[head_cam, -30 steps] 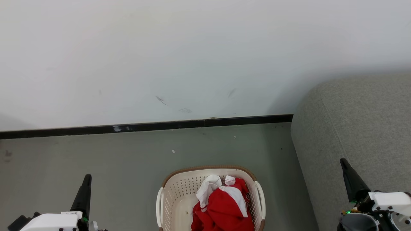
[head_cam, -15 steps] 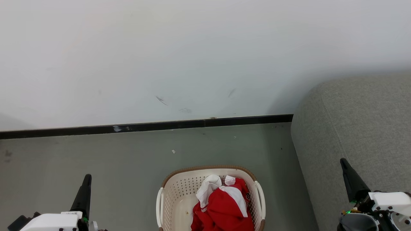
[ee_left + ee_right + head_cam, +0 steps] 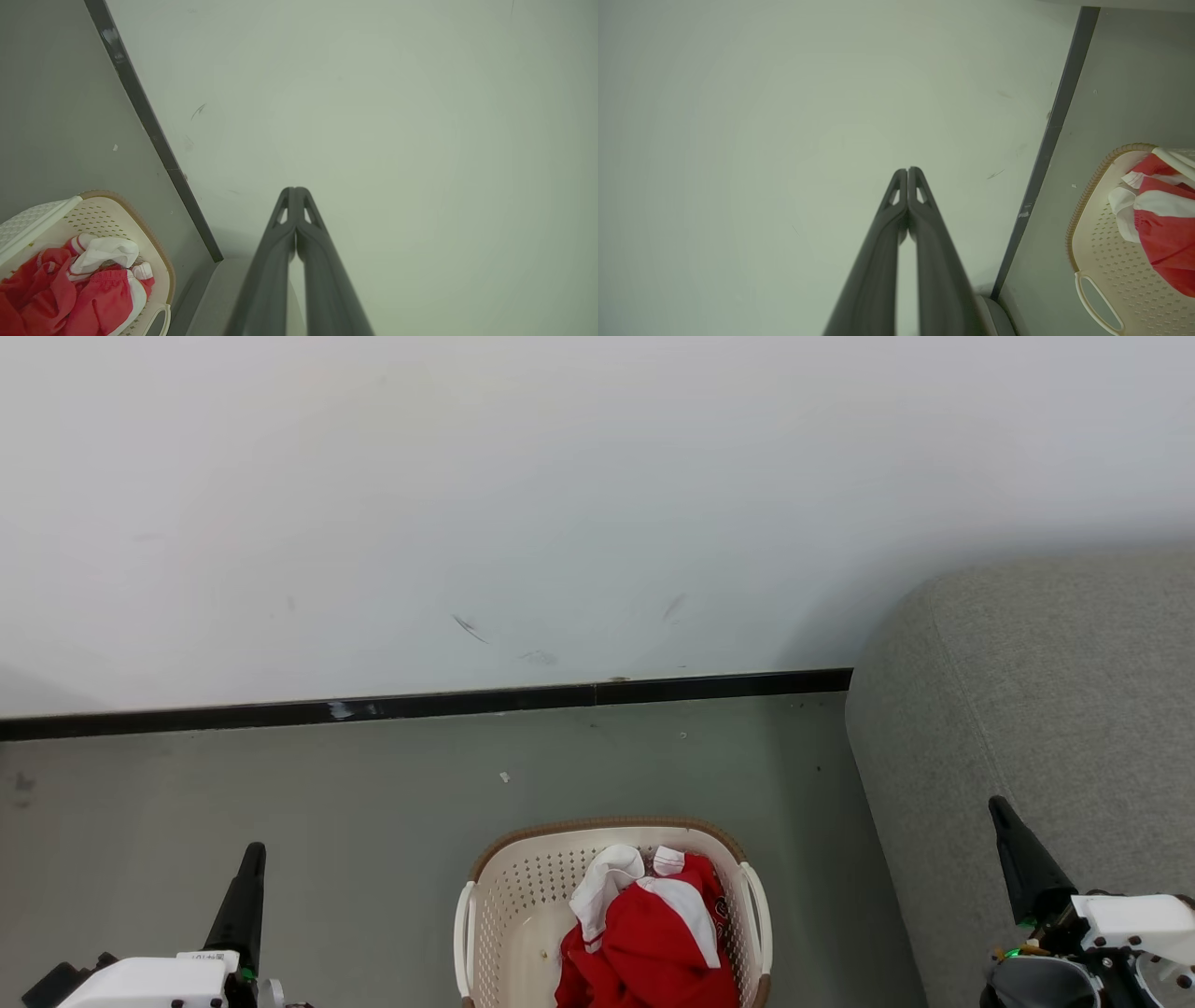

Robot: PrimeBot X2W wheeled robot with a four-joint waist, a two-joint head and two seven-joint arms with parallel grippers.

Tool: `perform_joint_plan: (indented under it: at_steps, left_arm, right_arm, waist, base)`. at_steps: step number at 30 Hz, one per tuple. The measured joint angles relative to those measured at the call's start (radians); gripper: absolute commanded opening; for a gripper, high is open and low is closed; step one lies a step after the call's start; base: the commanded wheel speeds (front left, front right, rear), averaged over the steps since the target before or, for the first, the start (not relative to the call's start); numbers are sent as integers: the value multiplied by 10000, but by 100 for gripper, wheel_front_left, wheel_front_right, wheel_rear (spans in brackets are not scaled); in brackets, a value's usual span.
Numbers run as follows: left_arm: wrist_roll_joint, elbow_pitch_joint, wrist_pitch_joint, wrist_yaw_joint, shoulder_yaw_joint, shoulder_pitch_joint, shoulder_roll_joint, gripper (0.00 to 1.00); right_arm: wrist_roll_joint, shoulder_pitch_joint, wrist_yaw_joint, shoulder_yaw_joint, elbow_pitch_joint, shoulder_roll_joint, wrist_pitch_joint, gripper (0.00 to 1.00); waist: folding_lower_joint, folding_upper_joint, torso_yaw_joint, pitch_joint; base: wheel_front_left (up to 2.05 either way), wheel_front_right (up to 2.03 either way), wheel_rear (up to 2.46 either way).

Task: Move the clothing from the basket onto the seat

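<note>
Grey floor (image 3: pixel 373 821) holds the basket (image 3: pixel 523 887) of clothing (image 3: pixel 644 943) beside the seat (image 3: pixel 1046 691). Both left hand (image 3: pixel 254 851) and right hand (image 3: pixel 997 803) are closed and empty. Nothing looks lifted yet, so next one should open and reach in.

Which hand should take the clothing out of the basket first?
Right hand, likely: the clothing lies toward the right side of the basket, and the sofa stands on that side. It is shut.

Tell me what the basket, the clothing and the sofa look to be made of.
Basket: likely moulded plastic, cream and smooth, with punched holes; its brown rim looks woven. Clothing: soft red and white fabric, crumpled into folds; the fibre cannot be told. Sofa: grey woven upholstery, matt, with a fine grainy texture.
</note>
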Motion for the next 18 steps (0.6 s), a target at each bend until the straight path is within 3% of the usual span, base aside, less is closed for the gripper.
perform_joint_plan:
  at_steps: [18]
  left_arm:
    - [2,0,0,0,4,0,-2,0]
  right_arm:
    - [2,0,0,4,0,-2,0,0]
  waist:
    - [0,0,0,0]
  base:
    - [0,0,0]
